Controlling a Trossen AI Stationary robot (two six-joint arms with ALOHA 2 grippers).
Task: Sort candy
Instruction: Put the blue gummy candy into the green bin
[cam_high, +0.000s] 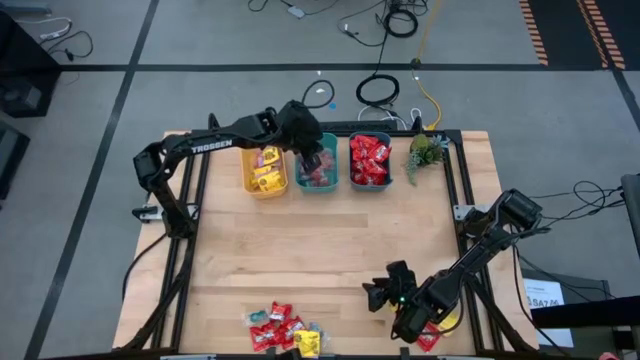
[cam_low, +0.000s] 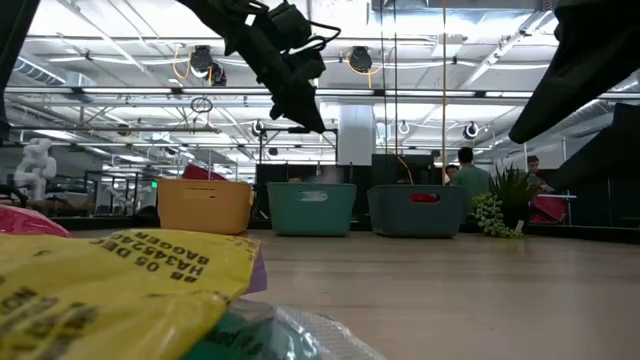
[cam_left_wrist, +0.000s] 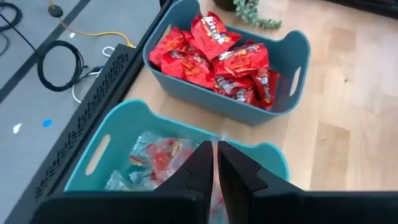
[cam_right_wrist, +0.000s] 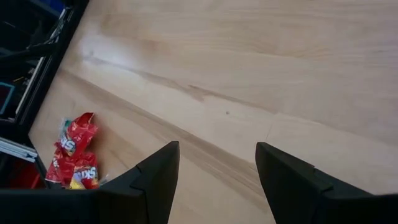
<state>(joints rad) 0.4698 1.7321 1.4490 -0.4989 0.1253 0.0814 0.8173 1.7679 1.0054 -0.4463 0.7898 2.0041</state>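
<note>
The left gripper (cam_left_wrist: 215, 163), fingers nearly together with a narrow slit, hangs over the middle teal bin (cam_left_wrist: 127, 118) of clear-wrapped candy (cam_left_wrist: 155, 158). Right gripper (cam_right_wrist: 216, 171), fingers apart, hovers far from that bin, near loose red packets (cam_right_wrist: 74, 152).

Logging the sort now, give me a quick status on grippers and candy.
Left gripper over middle bin, fingers barely parted. Right gripper open, empty, low over the table. Loose candy at front edge. Nothing blocking.
</note>
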